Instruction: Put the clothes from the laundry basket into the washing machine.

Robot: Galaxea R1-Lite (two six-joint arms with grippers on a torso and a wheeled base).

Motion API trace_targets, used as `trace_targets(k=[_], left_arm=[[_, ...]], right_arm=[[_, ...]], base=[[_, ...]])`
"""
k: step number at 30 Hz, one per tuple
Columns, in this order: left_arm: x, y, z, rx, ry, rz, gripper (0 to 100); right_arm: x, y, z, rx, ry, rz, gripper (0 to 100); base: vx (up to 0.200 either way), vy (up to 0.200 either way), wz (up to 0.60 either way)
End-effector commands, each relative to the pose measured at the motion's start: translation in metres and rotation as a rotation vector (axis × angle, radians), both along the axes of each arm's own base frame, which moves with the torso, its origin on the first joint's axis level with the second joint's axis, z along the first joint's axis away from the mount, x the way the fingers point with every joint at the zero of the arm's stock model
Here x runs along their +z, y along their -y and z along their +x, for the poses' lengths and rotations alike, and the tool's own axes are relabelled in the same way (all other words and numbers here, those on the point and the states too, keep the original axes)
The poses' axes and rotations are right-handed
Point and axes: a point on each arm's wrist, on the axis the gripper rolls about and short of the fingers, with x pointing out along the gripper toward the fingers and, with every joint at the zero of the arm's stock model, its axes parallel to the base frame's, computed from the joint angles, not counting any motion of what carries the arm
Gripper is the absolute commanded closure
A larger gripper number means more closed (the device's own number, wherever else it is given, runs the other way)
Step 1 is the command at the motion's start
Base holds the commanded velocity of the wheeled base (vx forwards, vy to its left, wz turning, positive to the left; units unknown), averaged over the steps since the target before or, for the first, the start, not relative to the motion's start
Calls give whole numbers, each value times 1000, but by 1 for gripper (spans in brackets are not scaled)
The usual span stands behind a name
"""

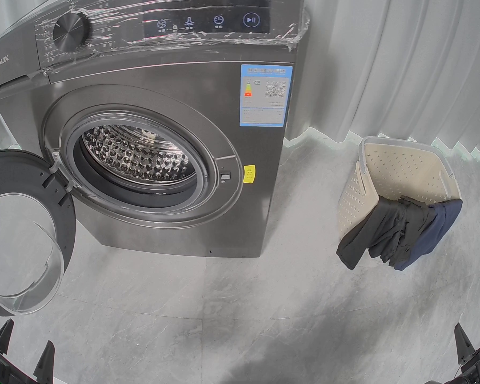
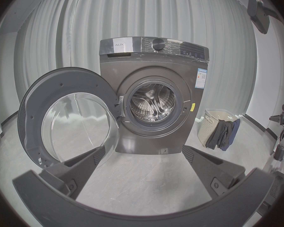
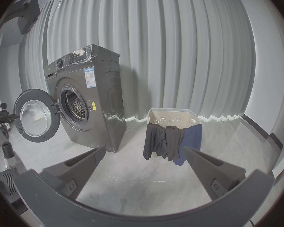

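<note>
The left gripper [image 1: 28,342] hangs low over the grey floor [image 1: 240,305], fingers spread wide, with bare floor showing between them. The right gripper [image 1: 473,321] sits just as low on the other side, its fingers spread as well.

The left gripper [image 2: 142,148] faces the washing machine [image 2: 154,95] head on. Its camera looks straight into the drum [image 2: 153,102] and picks out the raised ribs on the shiny steel wall. From the head view the drum [image 1: 138,153] is seen from above, so what shows is the dimpled, perforated metal at the top of the opening. The round door [image 1: 16,172] is swung fully open to the left, its glass bowl facing out.

The right gripper [image 3: 143,148] faces the laundry basket [image 3: 172,117], and its camera shows the basket front on. The clothes [image 3: 162,142] are draped over the near rim and hang down the outside. A black piece is on the side nearer the machine and a dark blue garment [image 3: 192,139] is beside it. This camera also takes in the machine's flat side panel. The head view looks down into the basket [image 1: 400,172] and shows its cream, hole-punched walls, with the clothes [image 1: 394,230] spilling over the front edge to the floor. The basket stands on the floor, to the right of the machine and apart from it, close to the white curtain [image 1: 400,54].
</note>
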Motion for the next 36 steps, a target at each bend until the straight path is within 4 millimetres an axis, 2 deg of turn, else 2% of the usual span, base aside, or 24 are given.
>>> trace_targets(k=[1,36], left_arm=[[-4,0,0,0,4,0,0],[-4,0,0,0,4,0,0]], right_arm=[[-5,0,0,1,-2,0,0],[-5,0,0,1,-2,1,0]], base=[[0,-200,0],[0,-200,0]])
